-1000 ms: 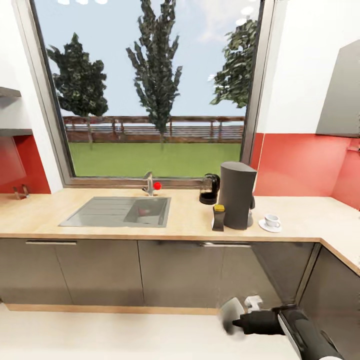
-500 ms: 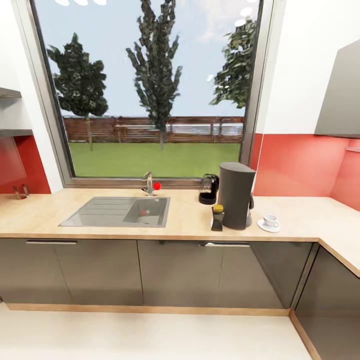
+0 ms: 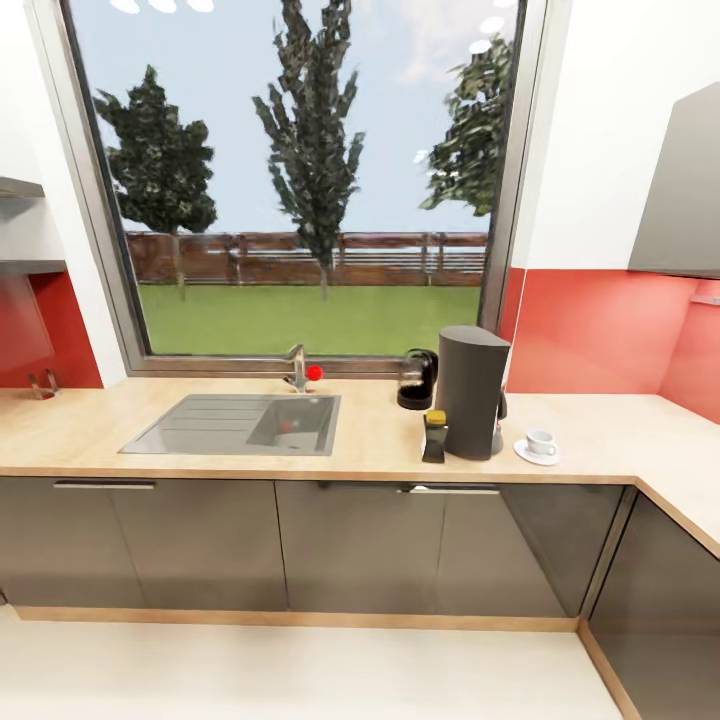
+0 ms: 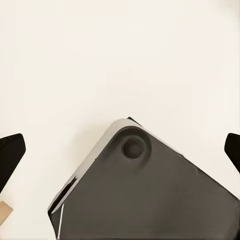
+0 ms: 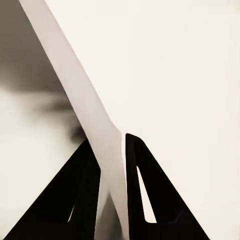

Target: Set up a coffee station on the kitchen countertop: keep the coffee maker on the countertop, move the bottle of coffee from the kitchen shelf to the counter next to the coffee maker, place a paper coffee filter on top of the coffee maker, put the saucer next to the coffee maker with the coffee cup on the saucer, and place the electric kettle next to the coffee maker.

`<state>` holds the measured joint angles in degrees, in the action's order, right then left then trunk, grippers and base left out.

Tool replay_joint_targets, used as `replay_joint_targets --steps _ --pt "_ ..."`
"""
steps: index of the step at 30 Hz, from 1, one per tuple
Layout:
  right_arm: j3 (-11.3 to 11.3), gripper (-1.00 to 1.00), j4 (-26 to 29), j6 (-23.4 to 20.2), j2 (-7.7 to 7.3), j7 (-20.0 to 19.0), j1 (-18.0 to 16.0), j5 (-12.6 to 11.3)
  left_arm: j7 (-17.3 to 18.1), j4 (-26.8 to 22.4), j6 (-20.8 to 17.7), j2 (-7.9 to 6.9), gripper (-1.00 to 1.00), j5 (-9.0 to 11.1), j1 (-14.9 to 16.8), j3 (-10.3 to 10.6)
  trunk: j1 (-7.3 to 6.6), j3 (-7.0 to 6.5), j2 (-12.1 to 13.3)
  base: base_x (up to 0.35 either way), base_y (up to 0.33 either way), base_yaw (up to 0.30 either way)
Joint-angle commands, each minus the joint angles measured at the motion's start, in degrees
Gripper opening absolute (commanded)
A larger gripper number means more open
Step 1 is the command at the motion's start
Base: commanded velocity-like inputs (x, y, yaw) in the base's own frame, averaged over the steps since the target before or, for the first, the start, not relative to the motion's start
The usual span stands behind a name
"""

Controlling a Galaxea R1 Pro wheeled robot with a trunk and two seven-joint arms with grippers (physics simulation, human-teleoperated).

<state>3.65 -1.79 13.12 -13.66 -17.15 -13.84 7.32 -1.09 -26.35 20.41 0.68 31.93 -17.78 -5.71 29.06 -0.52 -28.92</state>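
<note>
Ahead, the tall charcoal-grey coffee maker stands on the beige wood-grain tabletop, its top bare. My left tool spreads wide, empty; my right tool pinches the thin white paper coffee filter, which might slip loose.

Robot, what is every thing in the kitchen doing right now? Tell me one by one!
coffee maker: upright on the countertop, nothing on top.
bottle of coffee: upright, capped, beside the coffee maker.
electric kettle: upright behind the coffee maker.
coffee cup: upright on the saucer.
left hand: open, empty.
right hand: shut on a thin white sheet.
</note>
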Motion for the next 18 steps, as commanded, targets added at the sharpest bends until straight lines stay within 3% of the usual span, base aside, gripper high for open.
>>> replay_joint_targets --steps 1,6,18 --pt "0.39 -1.00 -0.20 0.69 -0.14 -0.40 0.10 0.24 -0.02 -0.05 0.04 0.17 1.00 0.29 -0.06 0.03 0.02 0.00 -0.03 0.000 0.000 0.000" --pt "0.39 -1.00 -0.23 2.05 -0.27 0.73 0.67 -1.06 0.64 0.67 0.07 0.89 1.00 -0.21 -0.06 0.15 0.02 0.00 -0.03 0.000 0.000 0.000" --pt "0.39 -1.00 -0.23 1.66 -0.16 4.82 0.74 -4.24 0.79 1.21 0.15 0.90 1.00 -0.32 -0.06 0.20 0.02 0.00 -0.03 0.000 0.000 0.000"
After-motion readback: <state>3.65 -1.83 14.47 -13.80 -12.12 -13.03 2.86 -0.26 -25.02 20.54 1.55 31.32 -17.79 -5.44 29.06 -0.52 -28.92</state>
